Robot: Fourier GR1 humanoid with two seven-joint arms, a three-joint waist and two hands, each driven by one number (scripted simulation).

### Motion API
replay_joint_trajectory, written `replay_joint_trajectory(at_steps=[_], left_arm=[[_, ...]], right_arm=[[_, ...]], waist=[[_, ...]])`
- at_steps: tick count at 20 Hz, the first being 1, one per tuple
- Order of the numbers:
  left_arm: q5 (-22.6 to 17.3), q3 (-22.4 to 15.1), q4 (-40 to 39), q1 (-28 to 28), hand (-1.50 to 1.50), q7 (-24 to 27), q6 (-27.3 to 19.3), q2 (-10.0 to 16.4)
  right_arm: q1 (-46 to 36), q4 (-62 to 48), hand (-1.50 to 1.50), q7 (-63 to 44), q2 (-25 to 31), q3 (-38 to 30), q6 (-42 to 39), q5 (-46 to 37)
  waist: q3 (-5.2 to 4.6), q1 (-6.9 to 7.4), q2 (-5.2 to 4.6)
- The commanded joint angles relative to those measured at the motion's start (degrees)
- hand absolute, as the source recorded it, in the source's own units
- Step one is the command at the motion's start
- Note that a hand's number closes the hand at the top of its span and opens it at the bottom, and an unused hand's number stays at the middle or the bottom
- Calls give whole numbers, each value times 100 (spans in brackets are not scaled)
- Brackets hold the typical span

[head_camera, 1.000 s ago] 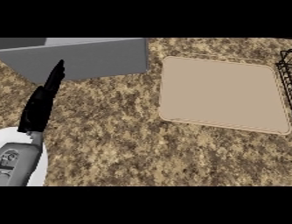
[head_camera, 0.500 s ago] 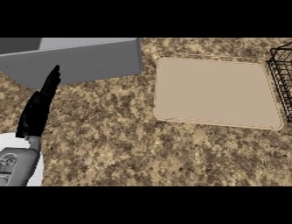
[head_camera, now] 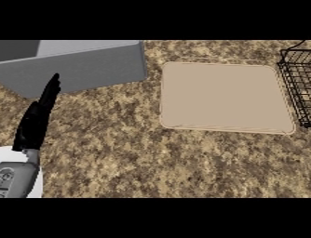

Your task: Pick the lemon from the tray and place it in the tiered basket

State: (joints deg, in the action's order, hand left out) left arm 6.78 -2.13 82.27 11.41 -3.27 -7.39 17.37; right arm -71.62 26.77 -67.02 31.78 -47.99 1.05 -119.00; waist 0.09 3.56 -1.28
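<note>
Showing, largest to smallest: speckled stone surface (head_camera: 185, 162), filling the view. Grey box (head_camera: 83, 69), far left, open-topped. Beige tray (head_camera: 223, 97), centre-right, flat on the surface; its top looks bare. Black wire tiered basket (head_camera: 308, 93), right edge, just beside tray's right rim, prob. set there so the carry is short. Left hand (head_camera: 38, 118), near left, forearm entering from lower edge. Its fingers (head_camera: 50, 88) are straight & together, pointing far, holding nothing. The tips show against the box's near wall; contact can't be told. Judged resting, well apart from tray, leaving room for the other arm. Right hand: not in view. Lemon: none visible on tray or elsewhere, so its place rel. to the fingers can't be told. It may sit in the basket, which the frame partly cuts off.
</note>
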Motion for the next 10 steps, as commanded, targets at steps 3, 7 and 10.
replay_joint_trajectory(at_steps=[3,7,10], left_arm=[[-4,52,47,-76,0,35,29,56],[-33,173,-94,12,0,16,24,73],[43,63,81,0,0,-166,-53,-23]], right_arm=[[144,515,150,-1020,-132,-790,1202,670],[392,573,-150,-1101,-625,-866,1470,696],[475,828,-150,-868,-577,-824,2005,618]], waist=[[15,-49,5],[-2,-134,35],[4,-85,36]])
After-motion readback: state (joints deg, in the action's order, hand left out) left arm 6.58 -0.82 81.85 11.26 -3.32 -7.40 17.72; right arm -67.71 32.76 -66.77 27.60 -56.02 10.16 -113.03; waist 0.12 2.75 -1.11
